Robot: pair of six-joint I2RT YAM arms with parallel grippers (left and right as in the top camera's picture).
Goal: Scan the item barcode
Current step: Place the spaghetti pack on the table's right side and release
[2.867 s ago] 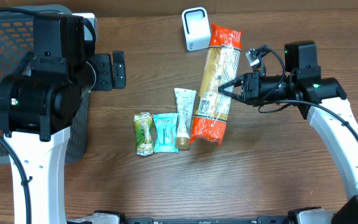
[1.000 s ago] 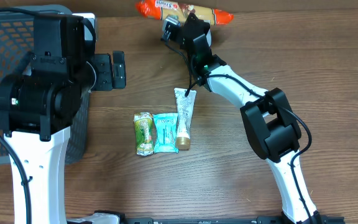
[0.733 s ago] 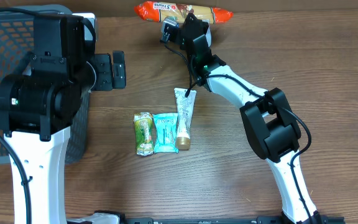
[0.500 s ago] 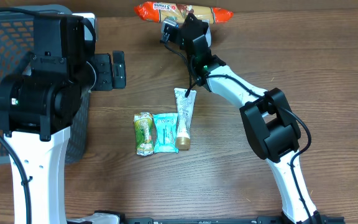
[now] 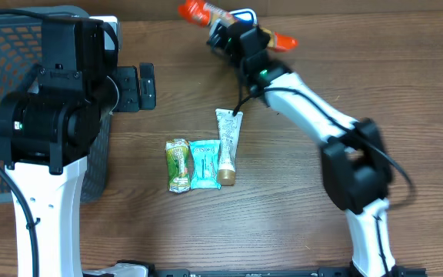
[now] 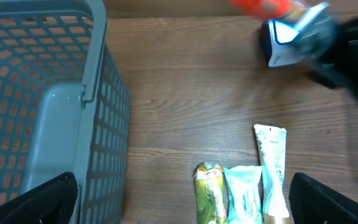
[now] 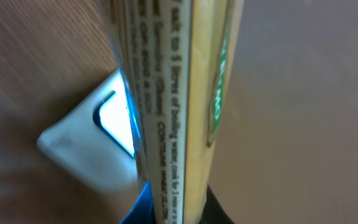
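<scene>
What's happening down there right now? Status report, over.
Left gripper open, empty, beside basket. Right gripper shut on pasta packet, held over the scanner. Nothing seen blocking.

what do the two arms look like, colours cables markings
Both pair white tubular links with boxy black joint housings. The left arm has a small green light on its black housing; the left gripper is black. The right arm has a thin black cable and a green light near the wrist; the right gripper is black too. No legible markings.
</scene>
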